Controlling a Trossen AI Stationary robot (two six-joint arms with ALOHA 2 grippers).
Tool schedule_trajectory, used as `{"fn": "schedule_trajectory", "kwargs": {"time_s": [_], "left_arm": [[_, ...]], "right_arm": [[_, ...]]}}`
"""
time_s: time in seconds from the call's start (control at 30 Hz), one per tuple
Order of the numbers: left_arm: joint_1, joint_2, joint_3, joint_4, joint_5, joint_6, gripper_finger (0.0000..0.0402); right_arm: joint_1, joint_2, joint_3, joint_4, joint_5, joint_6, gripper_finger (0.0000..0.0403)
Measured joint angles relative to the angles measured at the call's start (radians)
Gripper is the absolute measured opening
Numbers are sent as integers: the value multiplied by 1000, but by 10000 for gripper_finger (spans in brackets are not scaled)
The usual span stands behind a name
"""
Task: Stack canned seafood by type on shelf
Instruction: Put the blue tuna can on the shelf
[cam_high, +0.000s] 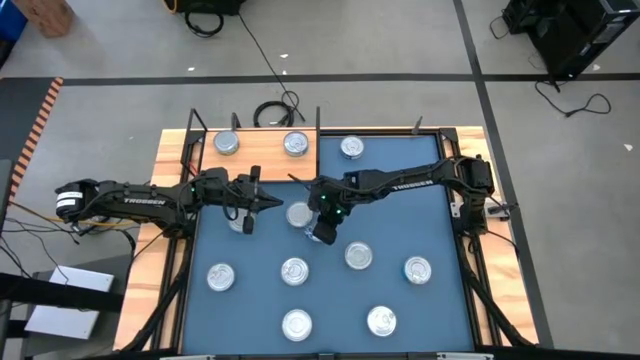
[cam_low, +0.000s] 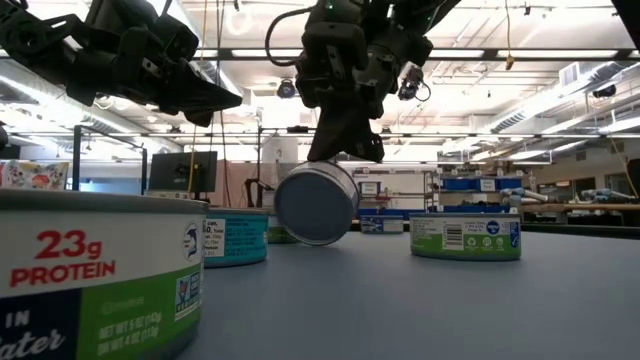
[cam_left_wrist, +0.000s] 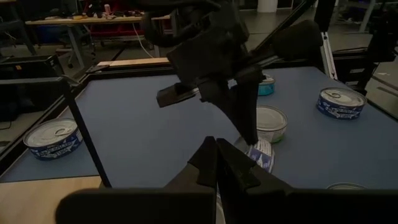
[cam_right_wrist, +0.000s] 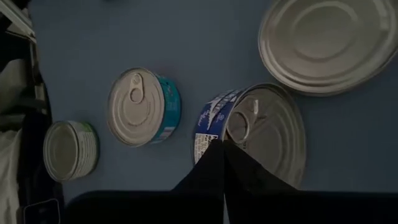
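Two dark arms reach in over the bench from either side and meet near the middle of the blue mat (cam_high: 440, 210). Looking down from above, I count ten tins in clear sight. Two sit side by side on the shelf (cam_high: 260, 147), the pale wooden board at the back left corner: the left shelf tin (cam_high: 227, 143) and the right shelf tin (cam_high: 294, 143). The other eight lie on the mat: one at the back just beside the shelf (cam_high: 351, 147), one by the two hands (cam_high: 299, 213), four in a loose row across the middle, and two along the front edge. A pale shape half hidden under the left arm may be another, but I cannot tell. The right hand (cam_low: 345, 150) points downward with its fingers pinched tight together. Their tips touch the rim of a tipped tin (cam_low: 315, 203), which leans up on its edge and shows a flat round face to the front of the bench. The fingers press against it and are not clamped around it. The left hand (cam_high: 247, 215) hangs above the mat just beside the right one, its fingers also closed together and holding nothing. From bench height I can see four more tins standing flat behind and to either side of the tipped one, and one large in the near left corner with a green and blue label.
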Motion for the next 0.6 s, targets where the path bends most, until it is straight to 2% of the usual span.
{"fn": "schedule_trajectory", "kwargs": {"time_s": [0.3,0.6], "left_arm": [[0,0,0,0,0,0,6],[0,0,0,0,0,0,6]], "right_arm": [[-7,0,0,3,-84,43,2],[-24,-4,-58,28,-98,43,2]]}}
